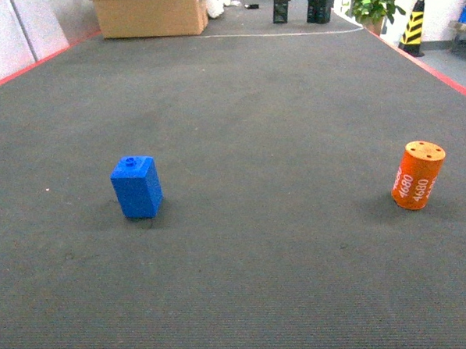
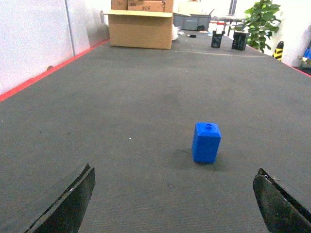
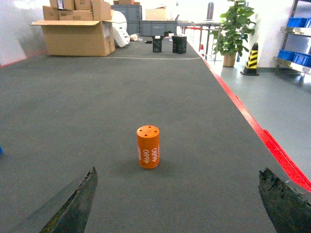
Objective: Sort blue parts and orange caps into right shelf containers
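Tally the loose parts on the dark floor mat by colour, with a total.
Bright-blue plastic rectangular block with a stud on top: 1
Orange cylinder cap printed "4680": 1
Total: 2

Head view looks forward and down over dark grey carpeted floor (image 1: 237,104); both low wrist views face forward, sharing brown cardboard box (image 2: 141,29).
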Motion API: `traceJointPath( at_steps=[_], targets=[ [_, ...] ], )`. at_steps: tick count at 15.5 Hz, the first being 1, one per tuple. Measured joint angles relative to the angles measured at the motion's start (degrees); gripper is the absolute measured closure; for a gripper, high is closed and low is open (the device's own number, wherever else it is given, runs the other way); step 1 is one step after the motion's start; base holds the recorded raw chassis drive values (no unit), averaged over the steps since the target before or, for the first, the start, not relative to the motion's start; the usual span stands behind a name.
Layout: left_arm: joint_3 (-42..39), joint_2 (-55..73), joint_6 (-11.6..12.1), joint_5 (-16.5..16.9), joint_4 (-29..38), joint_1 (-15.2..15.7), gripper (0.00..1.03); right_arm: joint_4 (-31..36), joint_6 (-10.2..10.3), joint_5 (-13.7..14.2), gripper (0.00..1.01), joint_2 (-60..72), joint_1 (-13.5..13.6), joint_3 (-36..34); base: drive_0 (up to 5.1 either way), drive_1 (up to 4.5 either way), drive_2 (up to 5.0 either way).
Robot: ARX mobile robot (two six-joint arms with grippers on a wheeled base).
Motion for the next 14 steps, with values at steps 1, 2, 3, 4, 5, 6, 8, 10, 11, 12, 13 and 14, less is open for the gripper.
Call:
traceJointPath(
  at_steps=[1, 2, 3, 4, 5, 6, 8, 10, 11, 12, 13, 14],
  targets=[
    [0.0, 0.0, 0.0, 0.0, 0.0, 0.0, 0.05, 0.0, 0.0, 0.0, 0.03, 0.0, 0.0, 0.0, 0.0, 0.0, 0.0],
    [0.0, 0.0, 0.0, 0.0, 0.0, 0.0, 0.05, 0.0, 0.0, 0.0, 0.03, 0.0, 0.0, 0.0, 0.0, 0.0, 0.0],
    [0.0, 0.0, 0.0, 0.0, 0.0, 0.0, 0.05, 0.0, 0.0, 0.0, 0.03, 0.0, 0.0, 0.0, 0.0, 0.0, 0.0],
    [0.0, 0.0, 0.0, 0.0, 0.0, 0.0, 0.05, 0.0, 0.0, 0.0, 0.03, 0.0, 0.0, 0.0, 0.0, 0.0, 0.0],
    [0.0, 0.0, 0.0, 0.0, 0.0, 0.0, 0.05, 0.0, 0.0, 0.0, 0.03, 0.0, 0.0, 0.0, 0.0, 0.0, 0.0],
    [0.0, 0.0, 0.0, 0.0, 0.0, 0.0, 0.05, 0.0, 0.0, 0.0, 0.03, 0.0, 0.0, 0.0, 0.0, 0.0, 0.0],
    [0.0, 0.0, 0.0, 0.0, 0.0, 0.0, 0.05, 0.0, 0.0, 0.0, 0.03, 0.0, 0.0, 0.0, 0.0, 0.0, 0.0],
    [0.0, 0.0, 0.0, 0.0, 0.0, 0.0, 0.05, 0.0, 0.0, 0.0, 0.03, 0.0, 0.0, 0.0, 0.0, 0.0, 0.0],
    [0.0, 0.0, 0.0, 0.0, 0.0, 0.0, 0.05, 0.0, 0.0, 0.0, 0.03, 0.0, 0.0, 0.0, 0.0, 0.0, 0.0],
    [0.0, 0.0, 0.0, 0.0, 0.0, 0.0, 0.05, 0.0, 0.0, 0.0, 0.03, 0.0, 0.0, 0.0, 0.0, 0.0, 0.0],
    [0.0, 0.0, 0.0, 0.0, 0.0, 0.0, 0.05, 0.0, 0.0, 0.0, 0.03, 0.0, 0.0, 0.0, 0.0, 0.0, 0.0],
    [0.0, 0.0, 0.0, 0.0, 0.0, 0.0, 0.05, 0.0, 0.0, 0.0, 0.03, 0.0, 0.0, 0.0, 0.0, 0.0, 0.0]
  ],
)
